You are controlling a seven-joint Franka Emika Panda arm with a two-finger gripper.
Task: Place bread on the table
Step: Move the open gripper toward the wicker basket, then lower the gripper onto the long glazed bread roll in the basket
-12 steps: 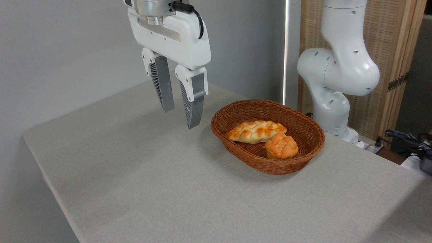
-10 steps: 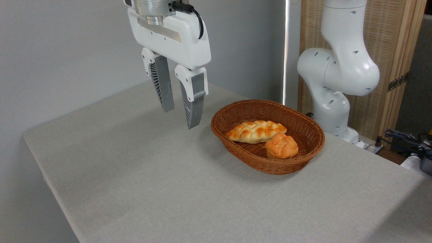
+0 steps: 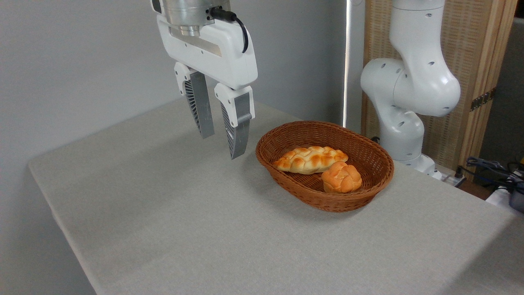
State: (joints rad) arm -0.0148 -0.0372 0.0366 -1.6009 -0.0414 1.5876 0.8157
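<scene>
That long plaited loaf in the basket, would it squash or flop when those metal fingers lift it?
The bread looks puffy and glossy, so it is probably light and may dent under a firm pinch. Its long shape suggests that a grip near one pointed end could let it droop or swing. It touches the bun inside the basket, so lifting it might nudge that.

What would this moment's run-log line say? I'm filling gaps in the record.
gripper: open, empty, above table, left of wicker basket | braided loaf: in basket, touching round bun | task: loaf not yet grasped
</scene>
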